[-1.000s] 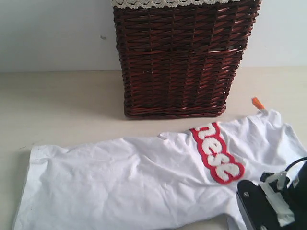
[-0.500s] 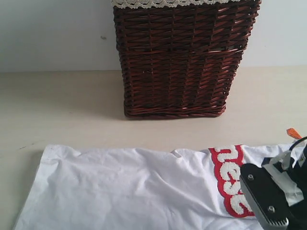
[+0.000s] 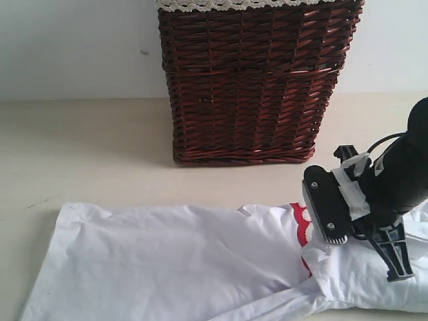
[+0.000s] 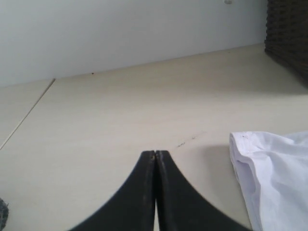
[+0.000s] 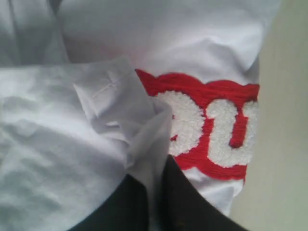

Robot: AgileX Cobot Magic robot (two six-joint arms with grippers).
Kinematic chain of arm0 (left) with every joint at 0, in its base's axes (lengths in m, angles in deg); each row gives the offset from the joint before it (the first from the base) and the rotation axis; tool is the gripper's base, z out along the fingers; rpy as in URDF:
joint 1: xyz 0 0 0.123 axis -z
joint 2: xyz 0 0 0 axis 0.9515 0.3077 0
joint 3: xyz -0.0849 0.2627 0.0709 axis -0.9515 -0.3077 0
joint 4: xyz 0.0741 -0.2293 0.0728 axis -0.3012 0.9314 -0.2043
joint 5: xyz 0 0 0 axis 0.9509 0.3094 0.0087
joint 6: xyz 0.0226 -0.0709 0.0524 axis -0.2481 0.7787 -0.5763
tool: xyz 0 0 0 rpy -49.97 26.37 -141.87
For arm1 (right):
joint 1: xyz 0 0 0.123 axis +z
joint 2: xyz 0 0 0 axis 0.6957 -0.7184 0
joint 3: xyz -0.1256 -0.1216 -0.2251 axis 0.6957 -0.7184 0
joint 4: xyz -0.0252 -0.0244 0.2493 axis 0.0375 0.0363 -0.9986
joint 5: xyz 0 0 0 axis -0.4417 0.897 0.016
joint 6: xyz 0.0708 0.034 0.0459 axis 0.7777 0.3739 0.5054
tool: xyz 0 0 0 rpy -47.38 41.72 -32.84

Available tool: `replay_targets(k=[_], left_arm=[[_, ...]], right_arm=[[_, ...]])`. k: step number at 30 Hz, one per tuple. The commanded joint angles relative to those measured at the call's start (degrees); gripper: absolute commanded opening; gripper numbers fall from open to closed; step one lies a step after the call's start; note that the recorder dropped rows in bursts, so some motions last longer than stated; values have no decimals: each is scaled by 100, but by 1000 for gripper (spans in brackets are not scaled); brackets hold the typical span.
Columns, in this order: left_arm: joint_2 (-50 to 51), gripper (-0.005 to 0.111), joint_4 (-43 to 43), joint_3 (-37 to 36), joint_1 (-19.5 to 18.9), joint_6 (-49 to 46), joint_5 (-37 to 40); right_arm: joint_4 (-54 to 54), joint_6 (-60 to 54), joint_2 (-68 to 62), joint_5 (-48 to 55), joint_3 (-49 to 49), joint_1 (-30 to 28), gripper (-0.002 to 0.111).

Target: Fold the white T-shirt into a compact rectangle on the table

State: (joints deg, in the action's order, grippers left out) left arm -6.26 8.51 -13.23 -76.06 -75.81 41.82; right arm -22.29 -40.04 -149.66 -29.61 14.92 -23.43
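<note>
The white T-shirt lies stretched across the near part of the table, partly folded over itself. Only a sliver of its red patch shows in the exterior view. In the right wrist view the red patch with white fuzzy letters is plain. My right gripper is shut on a bunched fold of the shirt; in the exterior view its arm hangs over the shirt's right end. My left gripper is shut on nothing, above bare table, with the shirt's hem off to one side.
A dark brown wicker basket with cream lace trim stands at the back of the table, just behind the shirt. A pale wall rises behind it. Bare table lies left of the basket.
My right gripper has risen and moved back toward the basket with the shirt's right part in it. That part now folds over, hiding most of the red patch and the orange tag.
</note>
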Motion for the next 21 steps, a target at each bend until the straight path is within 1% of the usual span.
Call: replay_targets(k=[1, 3, 5, 8, 13, 15, 18, 21], left_arm=[[-36, 1, 17, -19, 0, -6, -48], [-36, 1, 17, -19, 0, -6, -48], [-36, 1, 17, -19, 0, -6, -48], [-36, 1, 17, -19, 0, -6, -48], [-36, 1, 17, -19, 0, -6, -48], [-36, 1, 17, -19, 0, -6, -48], [-36, 1, 17, -19, 0, -6, -48], [-36, 1, 17, -19, 0, -6, -48]], right_arm=[[44, 573, -262, -1019, 46, -29, 0], [44, 731, -345, -1302, 46, -29, 0], [44, 743, -444, -1333, 46, -29, 4], [44, 743, -587, -1168, 46, -29, 18], [32, 743, -735, -1089, 46, -29, 50], [32, 769, -759, -1219, 46, -29, 59], [23, 1058, -759, -1441, 46, -29, 65], [23, 1412, -598, -1525, 46, -29, 65]])
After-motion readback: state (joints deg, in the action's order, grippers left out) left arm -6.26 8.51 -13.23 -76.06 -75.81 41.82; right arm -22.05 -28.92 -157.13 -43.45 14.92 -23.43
